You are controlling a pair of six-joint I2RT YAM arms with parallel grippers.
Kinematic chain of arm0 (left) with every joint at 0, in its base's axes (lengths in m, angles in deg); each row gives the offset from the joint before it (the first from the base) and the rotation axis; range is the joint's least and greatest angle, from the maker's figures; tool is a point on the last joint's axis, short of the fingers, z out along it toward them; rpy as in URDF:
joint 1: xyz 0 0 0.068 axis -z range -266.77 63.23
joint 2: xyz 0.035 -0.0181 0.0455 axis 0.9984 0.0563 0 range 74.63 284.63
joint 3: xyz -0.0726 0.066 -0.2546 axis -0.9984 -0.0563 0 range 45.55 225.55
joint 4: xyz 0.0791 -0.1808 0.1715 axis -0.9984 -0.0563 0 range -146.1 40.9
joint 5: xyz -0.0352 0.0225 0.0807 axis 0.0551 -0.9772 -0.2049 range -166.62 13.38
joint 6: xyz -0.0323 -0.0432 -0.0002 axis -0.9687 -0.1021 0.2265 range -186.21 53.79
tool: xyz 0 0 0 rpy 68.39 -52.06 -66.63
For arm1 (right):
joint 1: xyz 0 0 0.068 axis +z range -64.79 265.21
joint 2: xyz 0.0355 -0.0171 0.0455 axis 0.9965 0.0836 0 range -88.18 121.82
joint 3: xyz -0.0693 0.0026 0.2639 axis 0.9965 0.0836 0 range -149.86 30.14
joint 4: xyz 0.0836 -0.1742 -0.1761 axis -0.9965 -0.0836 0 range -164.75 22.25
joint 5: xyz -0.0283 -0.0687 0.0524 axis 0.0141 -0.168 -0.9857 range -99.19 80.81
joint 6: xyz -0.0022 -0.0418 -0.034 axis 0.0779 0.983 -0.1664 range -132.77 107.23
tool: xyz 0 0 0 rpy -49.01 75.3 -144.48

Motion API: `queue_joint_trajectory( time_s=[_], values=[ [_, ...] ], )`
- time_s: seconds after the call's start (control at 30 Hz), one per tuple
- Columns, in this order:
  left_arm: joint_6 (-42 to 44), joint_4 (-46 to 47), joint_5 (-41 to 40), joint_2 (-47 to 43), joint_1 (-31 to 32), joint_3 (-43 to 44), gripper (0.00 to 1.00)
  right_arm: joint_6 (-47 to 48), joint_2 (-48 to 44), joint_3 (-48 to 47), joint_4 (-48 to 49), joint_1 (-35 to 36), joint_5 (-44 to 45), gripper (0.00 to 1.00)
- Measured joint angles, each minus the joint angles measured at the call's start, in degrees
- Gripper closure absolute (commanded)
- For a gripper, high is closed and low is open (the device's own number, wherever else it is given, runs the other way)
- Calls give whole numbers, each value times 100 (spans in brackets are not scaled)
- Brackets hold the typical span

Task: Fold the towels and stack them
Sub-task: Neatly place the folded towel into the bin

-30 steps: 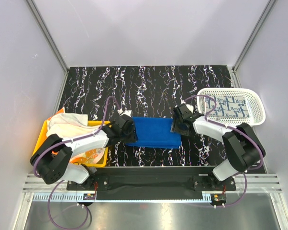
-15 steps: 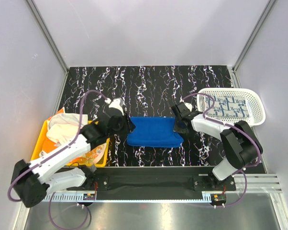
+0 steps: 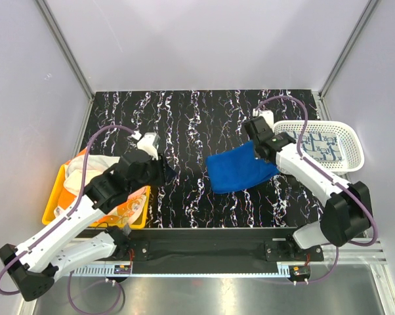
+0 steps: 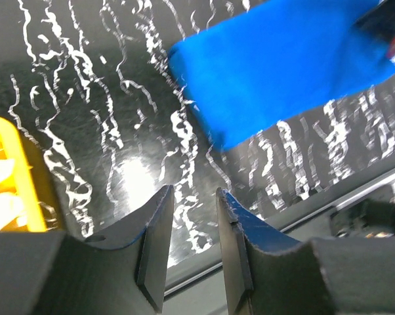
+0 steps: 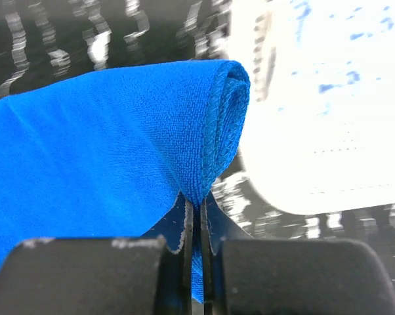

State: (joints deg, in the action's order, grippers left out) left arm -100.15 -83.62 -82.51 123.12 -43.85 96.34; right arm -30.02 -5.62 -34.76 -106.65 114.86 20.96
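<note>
The royal blue towel (image 3: 240,172) is folded, and its right end is lifted off the black marbled table. My right gripper (image 3: 262,152) is shut on that folded edge; the right wrist view shows the hem (image 5: 217,125) pinched at my right gripper (image 5: 196,216). My left gripper (image 3: 166,172) hangs open and empty left of the towel, apart from it. In the left wrist view the blue towel (image 4: 283,72) lies beyond my left gripper (image 4: 192,223). A white towel with blue pattern (image 3: 317,146) lies in the basket. Off-white (image 3: 89,167) and orange-patterned (image 3: 128,211) towels sit in the bin.
The yellow bin (image 3: 53,203) stands at the table's left edge, under my left arm. The white perforated basket (image 3: 352,141) stands at the right edge, just beyond my right gripper. Grey walls enclose the table on three sides.
My right gripper has shut on the blue towel's right edge and pulled it up and to the right. My left gripper has drawn back to the left, away from the towel.
</note>
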Motion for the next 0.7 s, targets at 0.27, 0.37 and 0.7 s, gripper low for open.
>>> queue_joint_trajectory(
  time_s=[0.27, 0.37, 0.7],
  values=[
    [527, -345, 146, -35, 0, -4, 64, 1419, 90, -378, 125, -1377, 341, 100],
    [680, -378, 181, -229, 0, -52, 63, 1816, 92, -389, 352, -1825, 321, 100],
    [953, -616, 212, -1032, 0, -289, 62, 2577, 345, -385, 953, -2745, 190, 100]
  ],
)
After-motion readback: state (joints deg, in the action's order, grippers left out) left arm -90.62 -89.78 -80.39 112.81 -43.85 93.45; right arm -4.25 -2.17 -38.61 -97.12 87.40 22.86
